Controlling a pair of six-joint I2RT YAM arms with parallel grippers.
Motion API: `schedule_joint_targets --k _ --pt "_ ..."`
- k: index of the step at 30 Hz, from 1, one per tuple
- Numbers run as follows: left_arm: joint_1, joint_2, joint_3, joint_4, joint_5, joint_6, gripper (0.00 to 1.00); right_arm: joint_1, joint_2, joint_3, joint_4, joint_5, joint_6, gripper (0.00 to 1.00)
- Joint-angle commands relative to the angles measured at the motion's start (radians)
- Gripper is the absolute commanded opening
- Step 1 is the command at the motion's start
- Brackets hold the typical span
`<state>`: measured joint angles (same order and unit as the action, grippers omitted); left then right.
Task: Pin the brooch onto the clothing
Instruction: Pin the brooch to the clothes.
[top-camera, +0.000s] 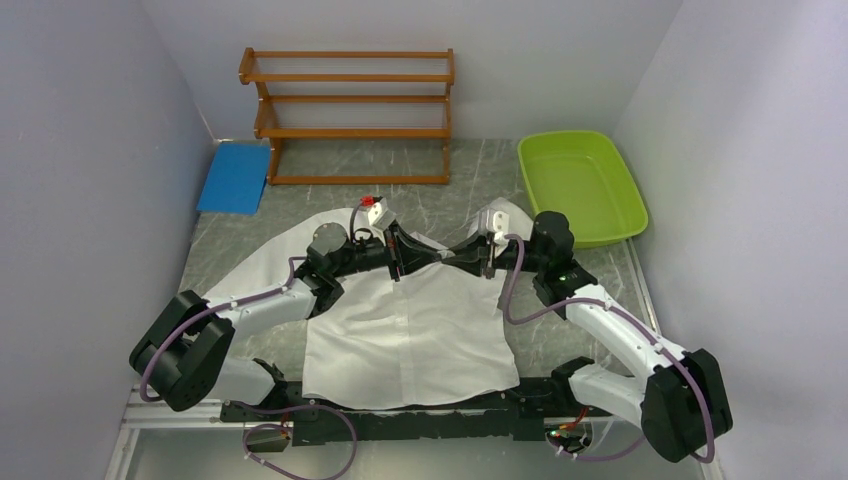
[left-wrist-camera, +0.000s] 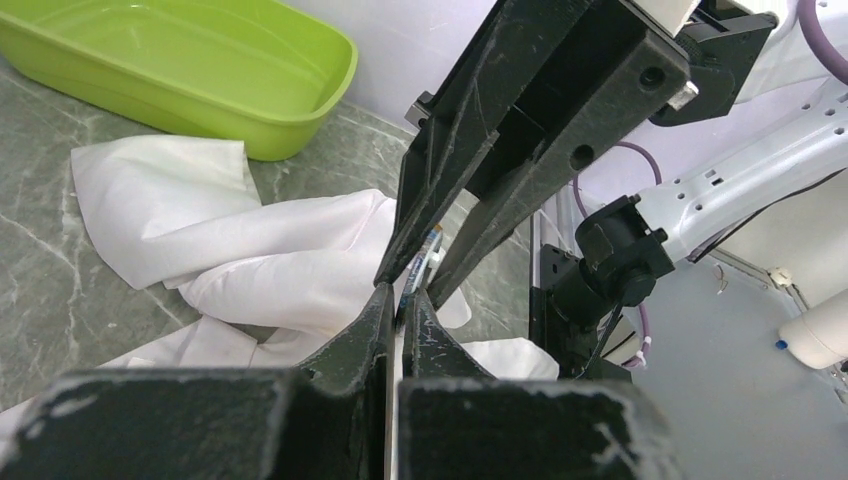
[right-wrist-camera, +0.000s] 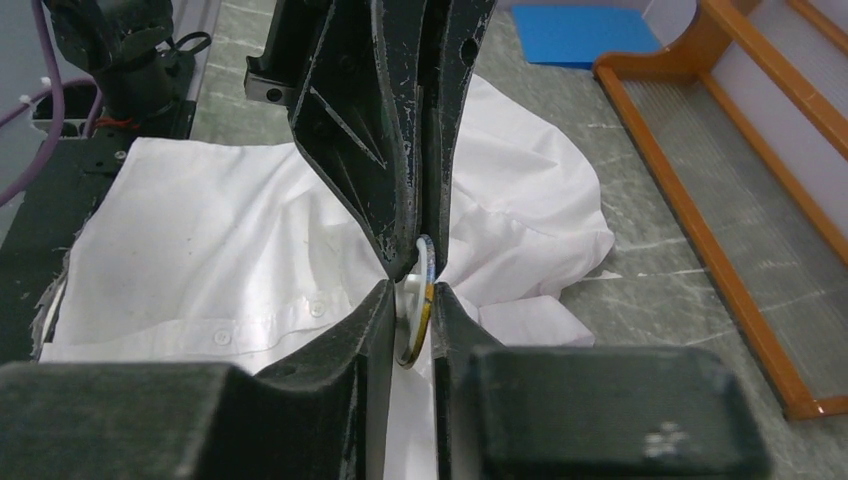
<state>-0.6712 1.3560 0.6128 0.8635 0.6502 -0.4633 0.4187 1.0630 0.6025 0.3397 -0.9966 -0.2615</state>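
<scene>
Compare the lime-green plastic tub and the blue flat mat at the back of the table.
The lime-green plastic tub has raised walls; the blue flat mat is a thin sheet. The tub sits far right, the mat far left. The tub is larger. Both flank the brown wooden shelf rack.

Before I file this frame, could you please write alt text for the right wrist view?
Two black grippers meet tip to tip, the right gripper from below and the left gripper from above, only the left one pinching a round brooch seen edge-on. Below lies a white button-up shirt; a wooden rack stands at right.
</scene>
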Motion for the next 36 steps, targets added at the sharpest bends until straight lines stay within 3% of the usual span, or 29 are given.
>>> schedule_joint_targets --k 1,7,10,20,26,36 --pt "0.017 -0.016 -0.004 0.030 -0.017 -0.032 0.03 -0.005 -0.034 0.024 0.067 -0.039 -0.059 0.26" --pt "0.016 -0.015 0.003 0.043 0.026 -0.010 0.03 -0.006 -0.074 0.005 0.062 -0.005 -0.081 0.65" --pt "0.017 -0.020 0.009 0.042 0.055 0.007 0.03 -0.010 -0.088 -0.007 0.050 0.009 -0.095 0.68" --pt "0.016 -0.020 0.028 0.061 0.127 0.025 0.03 -0.019 -0.042 0.027 0.009 -0.033 -0.112 0.52" --pt "0.017 -0.023 0.030 0.062 0.134 0.024 0.03 -0.025 -0.010 0.055 -0.041 -0.074 -0.139 0.51" --pt "0.016 -0.017 0.037 0.069 0.138 0.016 0.03 -0.025 0.034 0.083 -0.052 -0.098 -0.119 0.31"
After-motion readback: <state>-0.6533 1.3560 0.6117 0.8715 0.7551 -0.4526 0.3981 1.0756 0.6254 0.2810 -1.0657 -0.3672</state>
